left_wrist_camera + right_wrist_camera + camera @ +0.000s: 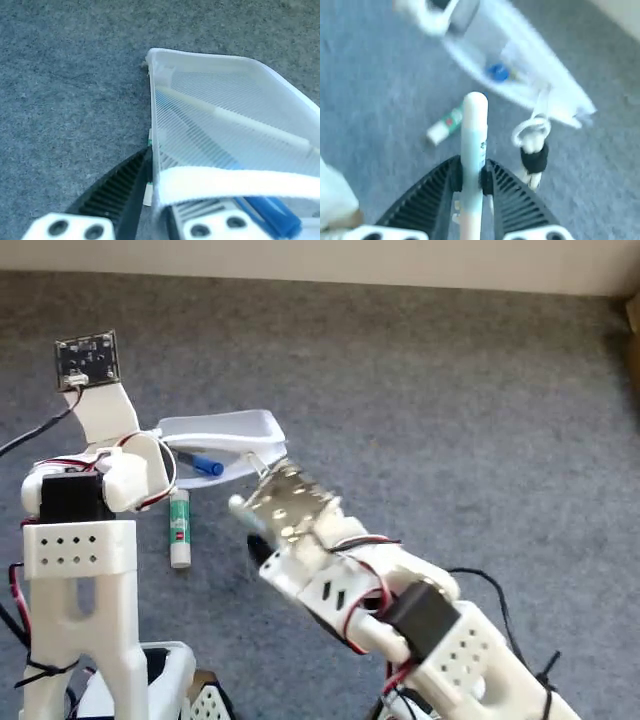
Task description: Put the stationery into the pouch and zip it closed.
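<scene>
The translucent white mesh pouch (228, 435) lies on the grey carpet with its mouth held open. My left gripper (151, 172) is shut on the pouch's edge (156, 150). Inside the pouch are a blue pen (204, 464) and a long white pen (235, 120). My right gripper (471, 175) is shut on a white cylindrical stick (473, 130), just short of the pouch (530, 80) mouth. In the high view that stick (238, 506) pokes out of the right gripper (262, 512). A white and green glue stick (180, 530) lies on the carpet beside the pouch.
The zip pull's looped cord (532, 131) hangs from the pouch close to my right gripper. Grey carpet (450, 390) stretches open to the right and behind the pouch. The left arm's base (75, 590) stands at the near left.
</scene>
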### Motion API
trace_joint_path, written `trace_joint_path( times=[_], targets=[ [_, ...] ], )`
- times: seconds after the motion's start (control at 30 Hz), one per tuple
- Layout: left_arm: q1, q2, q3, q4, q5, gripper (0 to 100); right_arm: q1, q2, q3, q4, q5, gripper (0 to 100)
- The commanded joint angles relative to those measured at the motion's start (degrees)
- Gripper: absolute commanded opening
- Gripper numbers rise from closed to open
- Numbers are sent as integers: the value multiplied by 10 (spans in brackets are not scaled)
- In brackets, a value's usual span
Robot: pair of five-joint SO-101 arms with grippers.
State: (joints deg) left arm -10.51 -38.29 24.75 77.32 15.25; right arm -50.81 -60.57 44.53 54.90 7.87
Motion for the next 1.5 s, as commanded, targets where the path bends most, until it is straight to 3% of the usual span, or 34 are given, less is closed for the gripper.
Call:
trace_joint_path(
  times=[0.0,0.23,0.63,1.0,1.23,1.47],
  targets=[
    [11,-16,-41,3,7,7,13,-43,-3,-71,-54,5],
    [11,-16,-39,4,7,7,13,-78,52,-206,-103,5],
    [8,-16,-30,3,6,7,14,-206,180,-498,-98,5],
    [8,-16,-29,3,5,7,11,-220,280,-728,-98,5],
    [8,-16,-29,2,5,7,12,-135,274,-756,-98,5],
    [8,-16,-29,3,5,7,14,-10,256,-867,-98,5]
  ],
)
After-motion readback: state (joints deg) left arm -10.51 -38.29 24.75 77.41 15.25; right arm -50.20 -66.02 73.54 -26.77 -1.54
